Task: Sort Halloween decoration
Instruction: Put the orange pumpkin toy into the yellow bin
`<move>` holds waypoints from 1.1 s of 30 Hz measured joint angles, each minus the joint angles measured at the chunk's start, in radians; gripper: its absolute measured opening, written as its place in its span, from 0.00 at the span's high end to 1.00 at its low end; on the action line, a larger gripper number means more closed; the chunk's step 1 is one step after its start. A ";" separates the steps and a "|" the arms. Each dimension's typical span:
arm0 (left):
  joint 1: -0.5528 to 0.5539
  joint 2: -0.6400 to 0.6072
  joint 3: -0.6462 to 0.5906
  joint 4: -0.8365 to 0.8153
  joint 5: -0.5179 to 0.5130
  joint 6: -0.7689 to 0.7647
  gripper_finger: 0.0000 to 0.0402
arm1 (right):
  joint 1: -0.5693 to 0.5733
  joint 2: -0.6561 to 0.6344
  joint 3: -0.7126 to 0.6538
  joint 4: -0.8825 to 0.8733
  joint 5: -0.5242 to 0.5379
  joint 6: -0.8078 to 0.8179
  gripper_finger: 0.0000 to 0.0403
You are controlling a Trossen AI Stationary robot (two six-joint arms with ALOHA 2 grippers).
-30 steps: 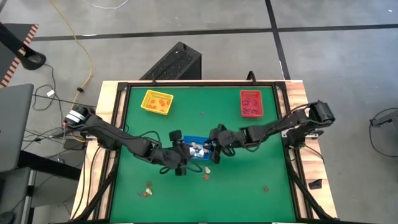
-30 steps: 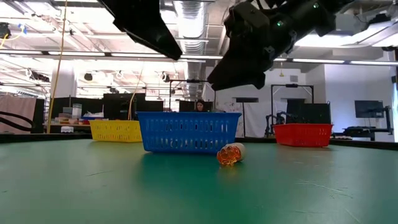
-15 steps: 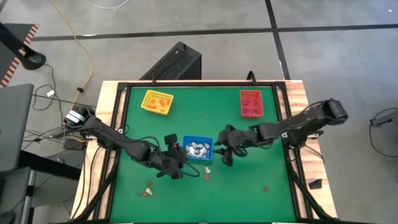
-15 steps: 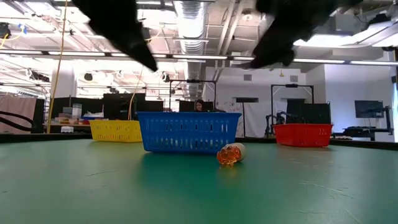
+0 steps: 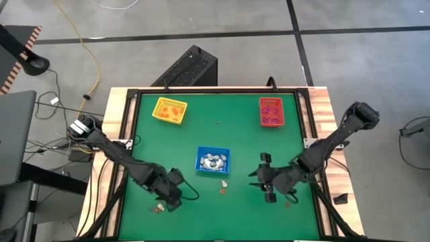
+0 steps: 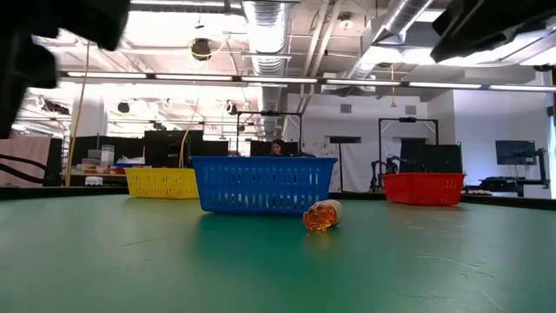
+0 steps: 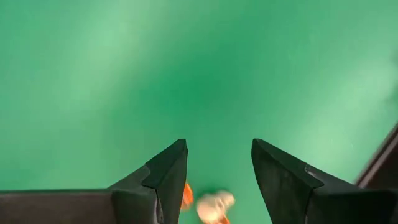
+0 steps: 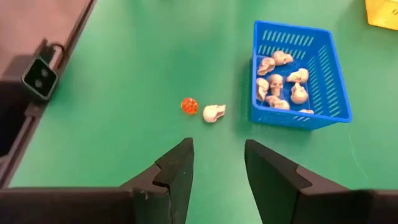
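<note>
In the lower left of the high view, the left tool (image 5: 169, 196) hovers over the green worktop (image 5: 215, 144) with its two dark fingers (image 7: 163, 180) spread apart and nothing between them; a small cluster of orange and whitish trinkets (image 5: 158, 208) lies just below it in the frame, apart from the fingers. In the lower right, the right tool (image 5: 267, 186) also stands open and empty, with one dark red-brown trinket (image 5: 287, 204) near it on the felt. Between the two tools, below the blue slotted plastic tray (image 5: 213, 161), lie an orange faceted ball (image 8: 189, 106) and a whitish skull-shaped piece (image 8: 213, 112), side by side and just apart from the tray. The blue tray holds about nine whitish skulls (image 8: 279, 81). Three trays show: the blue one at centre, a yellow tray (image 5: 169, 110) at upper left holding orange bits, and a red tray (image 5: 271, 111) at upper right holding dark bits, too small to count.
</note>
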 joint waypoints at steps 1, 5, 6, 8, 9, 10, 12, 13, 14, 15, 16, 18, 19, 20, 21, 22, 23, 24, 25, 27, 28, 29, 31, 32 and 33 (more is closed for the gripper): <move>-0.012 0.000 0.000 -0.006 0.007 -0.047 0.58 | 0.011 0.008 0.000 0.001 0.011 0.000 0.57; -0.048 0.000 0.000 -0.031 -0.019 -0.234 0.58 | 0.043 0.039 -0.001 0.006 0.018 0.000 0.57; -0.053 0.000 0.000 -0.040 -0.025 -0.277 0.58 | 0.044 0.045 -0.001 0.002 0.018 0.000 0.57; -0.060 0.001 0.000 -0.063 -0.027 -0.349 0.58 | 0.047 0.058 -0.001 0.001 0.017 -0.001 0.57; -0.064 0.006 0.000 -0.069 -0.028 -0.378 0.58 | 0.047 0.062 -0.001 -0.003 0.017 -0.001 0.57; -0.067 0.011 0.000 -0.071 -0.026 -0.402 0.58 | 0.047 0.068 -0.001 -0.003 0.018 -0.002 0.57; -0.078 0.026 -0.006 -0.070 -0.003 -0.447 0.58 | 0.045 0.077 -0.001 -0.003 0.021 -0.014 0.57; -0.077 0.038 -0.007 -0.074 0.026 -0.466 0.58 | 0.044 0.080 -0.001 -0.005 0.023 -0.017 0.57; -0.077 0.049 -0.008 -0.077 0.051 -0.476 0.58 | 0.042 0.084 -0.001 -0.001 0.023 -0.018 0.57; -0.077 0.061 -0.008 -0.083 0.072 -0.481 0.58 | 0.035 0.087 -0.001 0.003 0.023 -0.024 0.57; -0.077 0.069 -0.008 -0.089 0.089 -0.486 0.58 | 0.031 0.089 -0.001 0.005 0.023 -0.024 0.57; -0.078 0.082 -0.008 -0.089 0.100 -0.495 0.58 | 0.027 0.091 -0.001 0.001 0.021 -0.025 0.57; -0.081 0.087 -0.008 -0.086 0.100 -0.495 0.58 | 0.024 0.091 -0.001 0.002 0.021 -0.025 0.57; -0.083 0.090 -0.008 -0.087 0.099 -0.495 0.58 | 0.021 0.090 -0.001 0.003 0.021 -0.025 0.57; -0.085 0.092 -0.008 -0.090 0.093 -0.496 0.58 | 0.017 0.090 -0.001 0.003 0.021 -0.027 0.57; -0.088 0.092 -0.008 -0.092 0.083 -0.497 0.58 | 0.015 0.090 -0.001 0.003 0.021 -0.029 0.57; -0.091 0.092 -0.008 -0.091 0.079 -0.497 0.58 | 0.011 0.090 -0.001 0.005 0.020 -0.029 0.57; -0.093 0.092 -0.008 -0.091 0.079 -0.500 0.58 | 0.010 0.090 -0.001 0.006 0.020 -0.028 0.57; -0.095 0.092 -0.008 -0.091 0.078 -0.506 0.58 | 0.008 0.090 -0.001 0.006 0.020 -0.028 0.57; -0.103 0.092 -0.008 -0.093 0.078 -0.510 0.58 | 0.004 0.090 -0.001 0.006 0.019 -0.028 0.57; -0.106 0.092 -0.008 -0.093 0.078 -0.510 0.58 | 0.004 0.090 -0.001 0.006 0.020 -0.028 0.57; -0.111 0.092 -0.008 -0.093 0.078 -0.510 0.58 | 0.004 0.090 -0.001 0.006 0.020 -0.028 0.57; -0.118 0.092 -0.008 -0.093 0.078 -0.517 0.58 | 0.004 0.090 -0.001 0.006 0.019 -0.027 0.57; -0.120 0.092 -0.008 -0.093 0.078 -0.521 0.58 | 0.004 0.090 -0.001 0.006 0.018 -0.028 0.57; -0.123 0.092 -0.008 -0.094 0.077 -0.522 0.58 | 0.004 0.090 -0.001 0.006 0.017 -0.027 0.57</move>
